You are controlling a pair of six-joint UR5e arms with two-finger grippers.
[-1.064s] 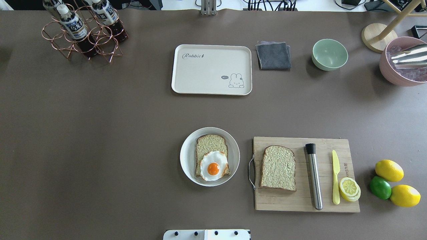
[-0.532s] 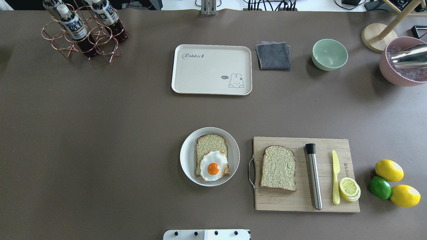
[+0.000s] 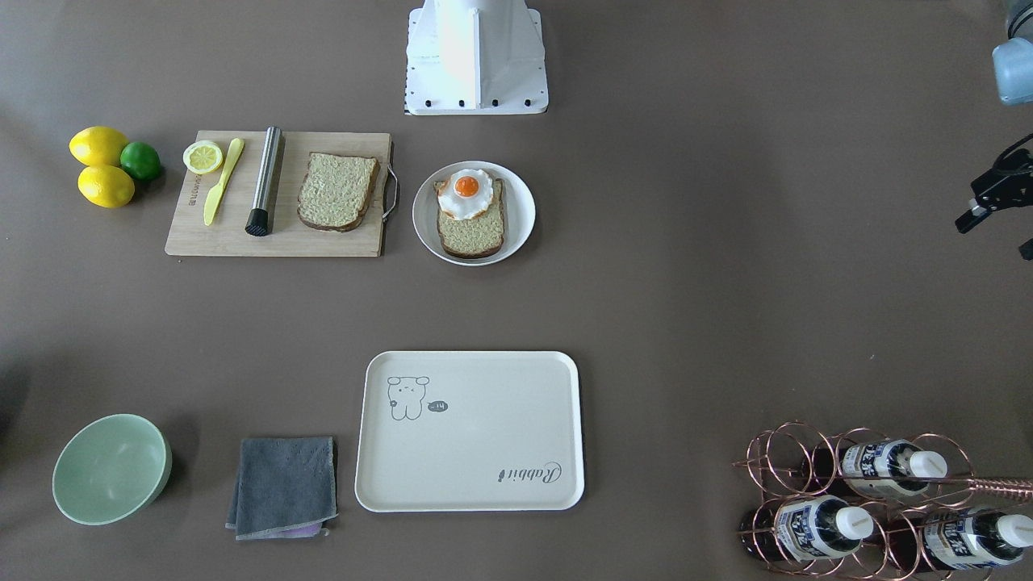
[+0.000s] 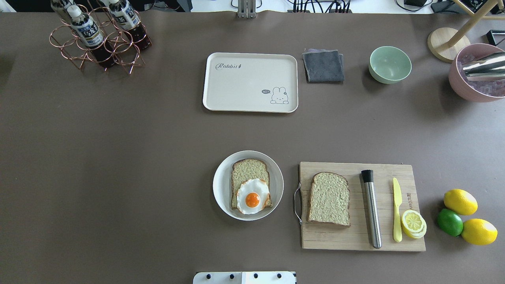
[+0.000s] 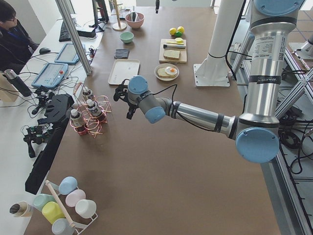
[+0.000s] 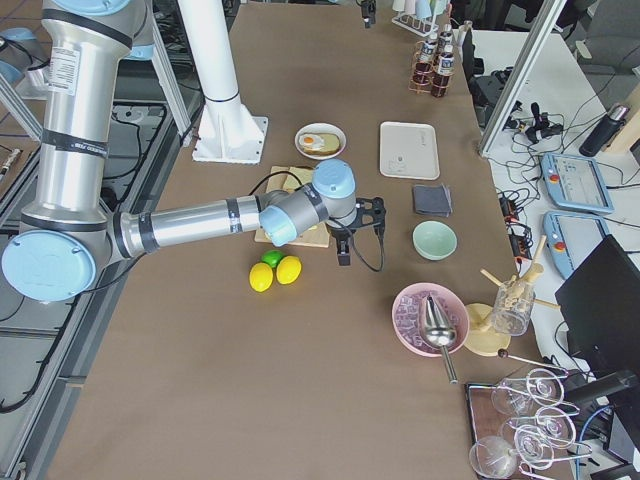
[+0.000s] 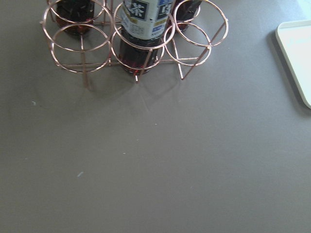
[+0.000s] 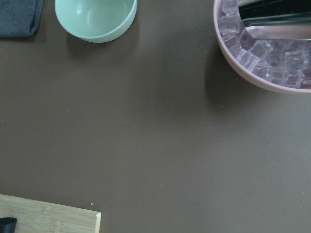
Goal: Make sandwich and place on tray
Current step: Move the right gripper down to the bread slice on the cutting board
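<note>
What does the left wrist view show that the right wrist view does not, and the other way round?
Only the left wrist view shows the copper rack with bottles and a corner of the tray. Only the right wrist view shows the green bowl, the pink bowl with ice and a metal scoop, a cloth corner and a board corner. Both show bare brown table.

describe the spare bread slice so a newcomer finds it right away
Find the wooden cutting board right of the robot's base. The bread slice lies flat at its metal-handle end, beside the steel muddler. Unlike the slice on the white plate, it carries no fried egg.
</note>
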